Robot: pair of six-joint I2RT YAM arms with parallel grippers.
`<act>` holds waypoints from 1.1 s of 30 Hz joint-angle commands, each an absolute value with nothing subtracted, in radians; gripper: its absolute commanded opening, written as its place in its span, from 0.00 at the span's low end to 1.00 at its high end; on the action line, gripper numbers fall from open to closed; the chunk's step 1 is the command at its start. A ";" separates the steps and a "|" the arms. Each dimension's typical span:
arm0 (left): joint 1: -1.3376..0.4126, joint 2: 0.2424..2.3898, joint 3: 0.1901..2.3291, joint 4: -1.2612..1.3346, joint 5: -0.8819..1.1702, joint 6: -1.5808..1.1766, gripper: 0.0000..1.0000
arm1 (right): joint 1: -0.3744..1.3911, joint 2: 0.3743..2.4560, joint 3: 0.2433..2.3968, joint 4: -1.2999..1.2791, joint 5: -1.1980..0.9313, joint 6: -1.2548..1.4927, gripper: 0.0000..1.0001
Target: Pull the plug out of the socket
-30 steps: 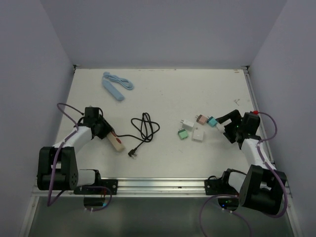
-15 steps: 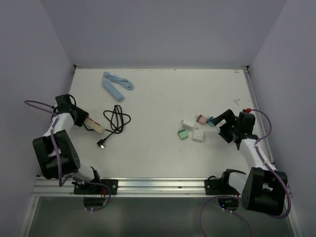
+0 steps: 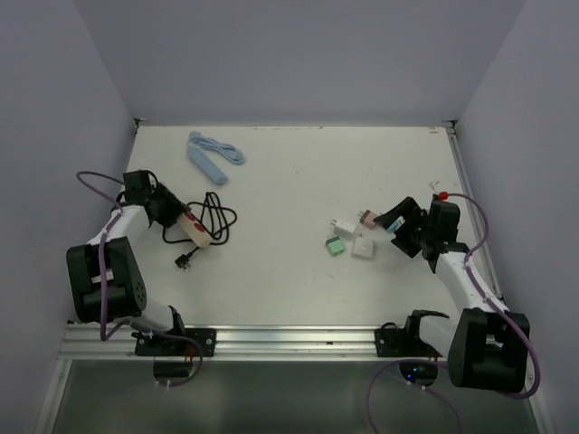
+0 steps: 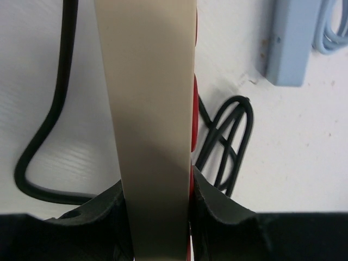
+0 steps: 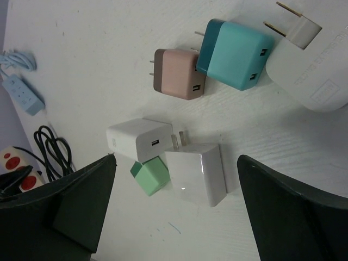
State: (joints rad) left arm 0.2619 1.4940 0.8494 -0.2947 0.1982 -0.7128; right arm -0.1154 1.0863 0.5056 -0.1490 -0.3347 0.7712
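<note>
The beige plastic socket strip with red switches (image 4: 155, 81) is clamped by the left gripper (image 4: 159, 187); the right gripper (image 5: 176, 159) is spread open.

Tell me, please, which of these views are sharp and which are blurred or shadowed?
Top external: even, soft light, no glare. Left wrist: the beige power strip sits so close that it blurs, its near end shaded. Right wrist: the teal charger is crisp; the dark fingers are out of focus.
</note>
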 commanded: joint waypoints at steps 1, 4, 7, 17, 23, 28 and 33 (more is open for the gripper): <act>0.218 1.500 0.851 -0.167 0.310 -0.699 0.27 | -0.104 1.072 0.542 -0.135 -0.368 0.753 0.97; 0.189 1.534 0.868 -0.129 0.304 -0.718 0.36 | -0.103 1.063 0.540 -0.141 -0.374 0.747 0.97; 0.178 1.592 0.896 -0.112 0.316 -0.722 0.38 | -0.103 1.055 0.540 -0.147 -0.377 0.742 0.97; 0.150 1.631 0.925 -0.061 0.373 -0.732 0.77 | -0.101 1.026 0.564 -0.184 -0.399 0.732 0.96; 0.150 1.530 0.890 -0.129 0.342 -0.712 1.00 | -0.101 0.973 0.623 -0.280 -0.408 0.707 0.96; 0.152 1.413 0.896 -0.270 0.266 -0.658 1.00 | -0.101 0.905 0.699 -0.374 -0.379 0.684 0.98; 0.163 1.237 0.946 -0.396 0.236 -0.608 1.00 | -0.101 0.854 0.820 -0.503 -0.304 0.655 0.99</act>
State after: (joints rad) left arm 0.1551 1.3361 0.8909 -0.2947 0.2726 -0.6697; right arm -0.1047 0.8913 0.7162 -0.3943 -0.3584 0.6930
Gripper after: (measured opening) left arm 0.994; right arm 0.985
